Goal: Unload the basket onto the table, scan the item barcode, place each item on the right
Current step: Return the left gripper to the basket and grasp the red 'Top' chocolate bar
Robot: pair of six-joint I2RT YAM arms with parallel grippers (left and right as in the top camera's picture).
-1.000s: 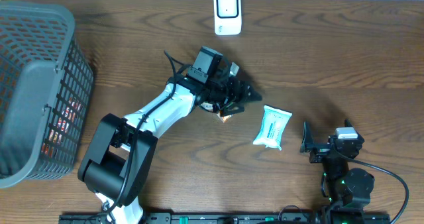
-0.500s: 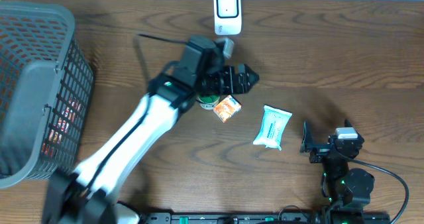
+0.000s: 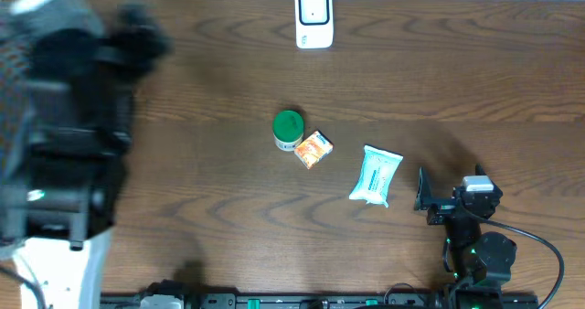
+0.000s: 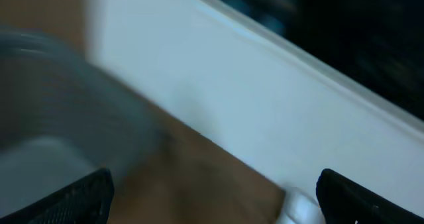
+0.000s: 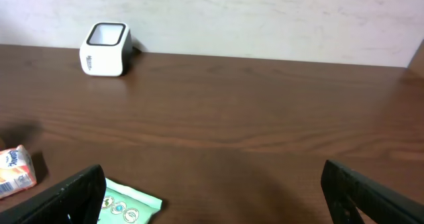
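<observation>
Three items lie mid-table: a green-lidded can (image 3: 288, 129), a small orange packet (image 3: 313, 149) touching it, and a white-and-green pouch (image 3: 375, 175) to the right. The white scanner (image 3: 313, 16) stands at the far edge. My left gripper (image 4: 212, 201) is open with nothing between its fingers; in the overhead view the left arm (image 3: 69, 154) is a blur at the far left, away from the items. My right gripper (image 5: 218, 197) rests open near the front edge, just right of the pouch (image 5: 126, 207), facing the scanner (image 5: 105, 49).
A grey plastic basket (image 4: 46, 105) shows as a blur at the left of the left wrist view; the moving left arm mostly covers it in the overhead view. A pale wall (image 5: 265, 12) runs behind the table's far edge.
My left arm has swung fast from the can and orange packet to the far left of the table, its jaws opening wider. The packet and can stay on the table. The right arm is still.
</observation>
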